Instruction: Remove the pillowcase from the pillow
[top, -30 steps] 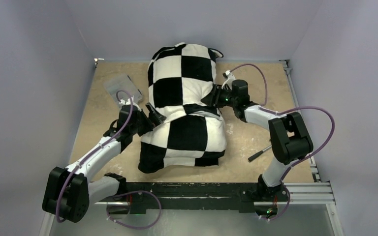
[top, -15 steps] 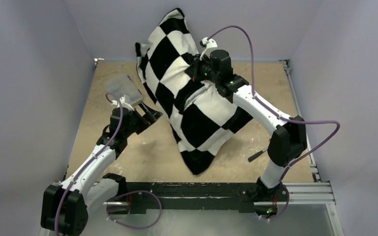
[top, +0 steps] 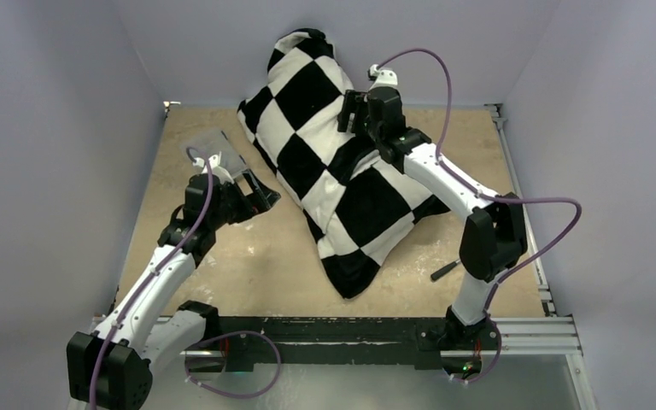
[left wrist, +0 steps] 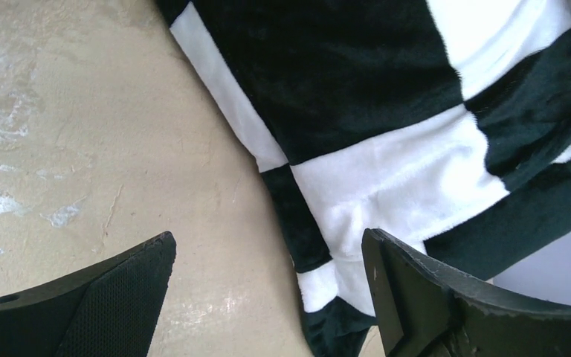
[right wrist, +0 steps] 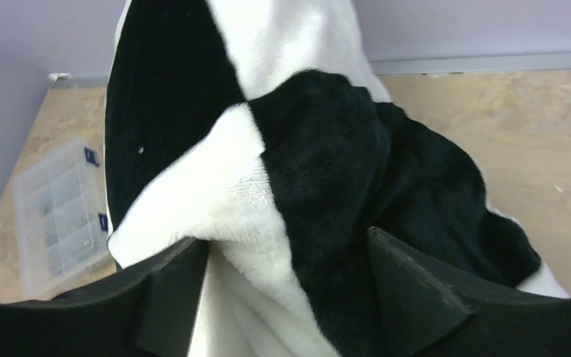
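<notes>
The black-and-white checkered pillowcase [top: 342, 171] stands tilted up, its top near the back wall and its lower corner on the table. The pillow is hidden inside it. My right gripper [top: 352, 111] is at the bundle's upper right side. In the right wrist view its jaws stand wide apart [right wrist: 286, 242] with a thick fold of pillowcase [right wrist: 305, 149] bulging between them. My left gripper [top: 260, 192] is open over the bare table, just left of the pillowcase's lower edge [left wrist: 386, 97]. Nothing sits between the left gripper's fingers [left wrist: 268, 245].
A clear plastic compartment box [top: 213, 152] lies at the back left of the table, also seen in the right wrist view [right wrist: 59, 216]. A small black tool [top: 444, 270] lies near the right arm's base. Grey walls close in the table on three sides.
The covered pillow lay flat a second ago; my right gripper raised it upright toward the back wall, and its jaws have since widened. My left arm rose a little.
</notes>
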### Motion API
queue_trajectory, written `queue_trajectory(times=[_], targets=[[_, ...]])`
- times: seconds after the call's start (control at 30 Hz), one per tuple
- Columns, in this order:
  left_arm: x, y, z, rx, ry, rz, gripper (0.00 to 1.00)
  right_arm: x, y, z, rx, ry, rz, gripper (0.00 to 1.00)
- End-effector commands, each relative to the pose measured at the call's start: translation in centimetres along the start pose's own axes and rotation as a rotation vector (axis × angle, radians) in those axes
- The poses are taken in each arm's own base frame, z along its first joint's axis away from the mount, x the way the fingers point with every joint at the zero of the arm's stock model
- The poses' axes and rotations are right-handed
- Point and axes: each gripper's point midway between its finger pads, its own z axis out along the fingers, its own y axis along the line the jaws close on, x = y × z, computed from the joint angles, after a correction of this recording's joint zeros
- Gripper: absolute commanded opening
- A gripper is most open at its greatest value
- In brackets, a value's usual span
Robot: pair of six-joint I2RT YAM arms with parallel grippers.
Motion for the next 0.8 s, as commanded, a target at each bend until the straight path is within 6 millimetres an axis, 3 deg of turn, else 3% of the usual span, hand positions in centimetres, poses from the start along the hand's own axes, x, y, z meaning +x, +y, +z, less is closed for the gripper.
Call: queue_trajectory(times=[0.0, 0.07, 0.2, 0.27, 0.37, 0.57, 0.77], targets=[[-1.6, -2.6, -1.4, 0.072, -0.012, 0.117, 0.95, -6.8, -1.3, -4.7, 0.145, -0.152, 0.112, 0.87], [-1.7, -3.1, -1.5, 0.078, -0.002, 0.144, 0.95, -7.7, -2.7, -6.5, 0.209, -0.18, 0.18, 0.98], [-1.5, -4.2, -1.5, 0.099, 0.029, 0.205, 0.95, -9.3, -4.2, -11.2, 0.244, -0.249, 0.321, 0.99], [-1.5, -4.8, -1.4, 0.109, 0.04, 0.229, 0.95, -9.2, -4.1, -13.1, 0.214, -0.258, 0.376, 0.99], [-1.3, -5.6, -1.3, 0.13, 0.051, 0.254, 0.95, -7.4, -4.4, -14.8, 0.178, -0.233, 0.428, 0.99], [0.1, -7.5, -0.9, 0.173, 0.099, 0.293, 0.95, -0.4, -6.0, -15.1, 0.238, -0.071, 0.522, 0.99], [0.7, -9.9, -0.7, 0.189, 0.109, 0.303, 0.95, 0.9, -3.9, -16.4, 0.074, -0.035, 0.557, 0.99]])
